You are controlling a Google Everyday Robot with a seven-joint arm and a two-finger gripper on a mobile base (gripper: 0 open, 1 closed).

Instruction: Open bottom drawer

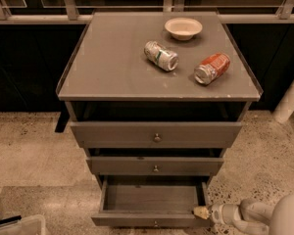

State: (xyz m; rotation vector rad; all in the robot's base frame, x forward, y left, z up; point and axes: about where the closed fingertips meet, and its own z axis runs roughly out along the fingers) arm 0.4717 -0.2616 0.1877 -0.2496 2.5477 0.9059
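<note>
The bottom drawer (152,198) of the grey cabinet stands pulled out, its plain grey inside showing and its thin front (147,221) with a small knob (156,224) at the lower edge of the view. My gripper (202,212) is at the drawer's front right corner, its tan tip against or just beside the front edge, with the white arm (255,215) coming in from the lower right. The middle drawer (155,165) and top drawer (156,133) sit above, each slightly out.
On the cabinet top (112,62) lie a green-and-silver can (161,56) and a red can (212,68), both on their sides, and a cream bowl (183,28) stands behind them. A clear plastic bin (14,226) is at the lower left on the speckled floor.
</note>
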